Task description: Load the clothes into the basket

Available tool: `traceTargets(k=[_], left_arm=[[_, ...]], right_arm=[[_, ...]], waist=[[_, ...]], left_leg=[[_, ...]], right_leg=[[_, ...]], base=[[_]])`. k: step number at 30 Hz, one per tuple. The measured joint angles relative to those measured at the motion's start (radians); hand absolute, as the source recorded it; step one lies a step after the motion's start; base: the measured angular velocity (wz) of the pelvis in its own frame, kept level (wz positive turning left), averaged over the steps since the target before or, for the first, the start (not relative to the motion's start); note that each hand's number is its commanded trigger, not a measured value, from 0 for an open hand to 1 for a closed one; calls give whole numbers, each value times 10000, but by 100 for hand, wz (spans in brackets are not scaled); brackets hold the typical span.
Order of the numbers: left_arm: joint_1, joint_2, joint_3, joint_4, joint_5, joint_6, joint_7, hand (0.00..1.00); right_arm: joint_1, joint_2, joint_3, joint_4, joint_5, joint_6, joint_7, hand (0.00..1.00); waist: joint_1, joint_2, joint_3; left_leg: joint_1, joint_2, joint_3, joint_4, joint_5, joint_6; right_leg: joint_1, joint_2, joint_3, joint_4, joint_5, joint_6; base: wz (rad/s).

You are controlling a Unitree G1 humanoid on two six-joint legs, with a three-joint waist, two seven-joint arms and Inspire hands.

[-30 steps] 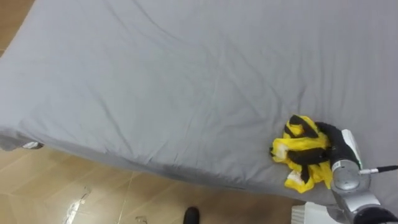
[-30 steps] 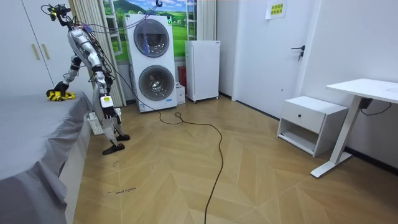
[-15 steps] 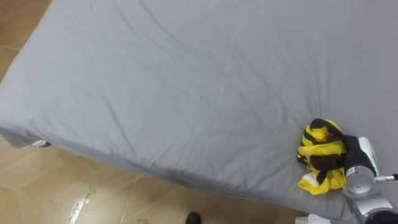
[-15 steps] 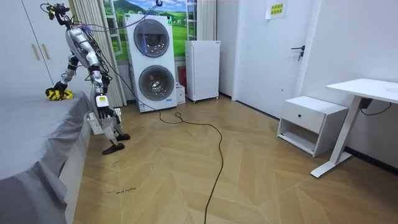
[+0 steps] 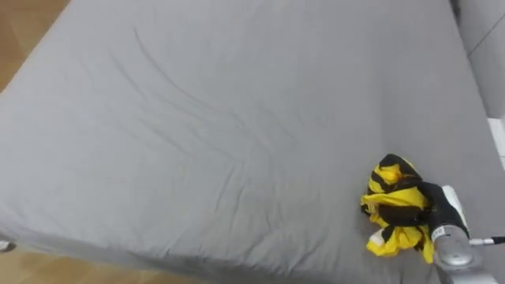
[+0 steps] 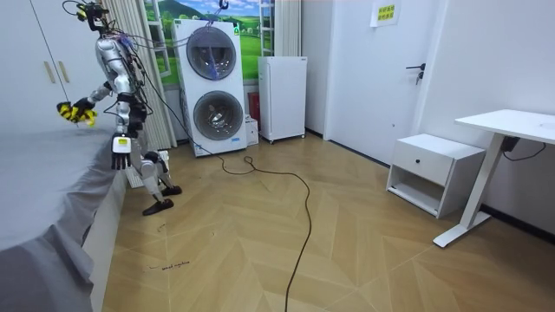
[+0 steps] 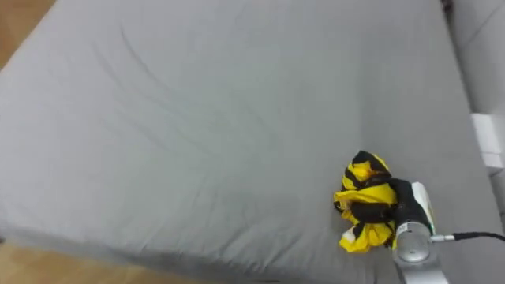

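My right hand (image 5: 432, 203) has its fingers clamped round the yellow-and-black clothes (image 5: 393, 207). A second ago they lay on the bed (image 5: 221, 118) under the fingers, now they're lifted clear. Pickup done I reckon, basket next.

The right hand (image 5: 442, 207) is half buried in yellow-and-black cloth (image 5: 390, 197), its arm cut off below.

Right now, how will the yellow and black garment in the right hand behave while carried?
Probably floppy: the yellow and black garment is crumpled into folds in the right hand, so ends may dangle. Likely light: one hand holds it above the grey bed sheet in the room view. It could slip if the hold loosens.
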State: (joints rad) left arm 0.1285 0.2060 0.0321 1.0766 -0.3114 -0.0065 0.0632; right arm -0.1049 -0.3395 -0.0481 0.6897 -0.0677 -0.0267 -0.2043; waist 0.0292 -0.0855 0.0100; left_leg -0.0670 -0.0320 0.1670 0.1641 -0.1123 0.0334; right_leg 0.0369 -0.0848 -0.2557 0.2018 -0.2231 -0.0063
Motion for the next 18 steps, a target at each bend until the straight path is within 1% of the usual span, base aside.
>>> traceTargets(k=[1,2,3,4,6,7,8,10,11,13,14,16,18], left_arm=[[56,-9,153,-33,25,0,-4,0],[95,-18,263,-52,94,3,-14,0],[163,-48,463,-149,267,14,-12,0],[182,-54,511,-212,434,12,-11,0],[181,-58,519,-209,636,13,-20,0],[181,-73,517,-209,726,21,-38,0],[193,-90,521,-209,799,46,-57,0],[220,-153,566,-209,897,182,-138,0],[217,-162,613,-214,897,229,-154,0],[426,-167,661,-250,893,306,-160,0],[485,-170,680,-252,895,311,-160,0],[733,-206,850,-394,895,340,-134,0],[913,-207,855,-599,924,420,-97,0]], right_arm=[[93,-9,-308,-443,-95,1,-74,100],[91,-14,-434,-577,-131,2,-107,100],[95,-31,-657,-837,-149,56,-175,100],[100,-69,-853,-989,-183,63,-282,100],[99,-131,-1050,-1185,-204,69,-412,100],[99,-151,-1082,-1277,-250,70,-421,100],[106,-151,-1128,-1316,-284,75,-421,100],[264,-152,-1437,-1565,-413,309,-467,100],[283,-151,-1481,-1583,-413,331,-486,100],[285,-151,-1635,-1590,-372,441,-576,100],[286,-151,-1722,-1592,-371,474,-577,100],[288,-152,-2152,-1607,-360,505,-664,100],[327,-152,-2366,-1607,-324,504,-727,100]], waist=[[-145,-39,-28],[-224,-66,-38],[-284,-101,-49],[-316,-97,-81],[-398,-58,-116],[-505,-41,-143],[-556,-22,-149],[-669,100,-178],[-705,126,-173],[-809,182,-174],[-846,182,-174],[-1055,205,-186],[-1140,199,-181]], left_leg=[[140,21,163,-43,-5,3],[202,23,262,-43,-13,8],[356,33,409,-41,-66,7],[470,96,528,-39,-155,4],[573,203,591,-2,-346,-22],[653,226,735,0,-367,-28],[700,234,745,-5,-372,-25],[914,285,802,-30,-392,-10],[973,288,820,-38,-392,-10],[1149,287,981,-80,-392,-11],[1165,259,989,-93,-392,-11],[1194,247,995,-120,-391,-10],[1211,254,1041,-118,-391,-10]], right_leg=[[45,1,136,4,0,3],[69,8,190,3,1,3],[133,38,351,0,4,9],[160,120,496,4,2,12],[162,218,650,3,-3,24],[189,218,663,4,-2,25],[225,216,670,7,-2,26],[370,222,768,25,14,50],[376,227,808,26,16,50],[382,266,1067,25,20,43],[375,273,1112,17,20,43],[363,288,1182,22,19,46],[359,289,1207,22,21,48]], base=[[-45],[-52],[-55],[-56],[-53],[-48],[-42],[-33],[-27],[-29],[-19],[-3],[-4]])
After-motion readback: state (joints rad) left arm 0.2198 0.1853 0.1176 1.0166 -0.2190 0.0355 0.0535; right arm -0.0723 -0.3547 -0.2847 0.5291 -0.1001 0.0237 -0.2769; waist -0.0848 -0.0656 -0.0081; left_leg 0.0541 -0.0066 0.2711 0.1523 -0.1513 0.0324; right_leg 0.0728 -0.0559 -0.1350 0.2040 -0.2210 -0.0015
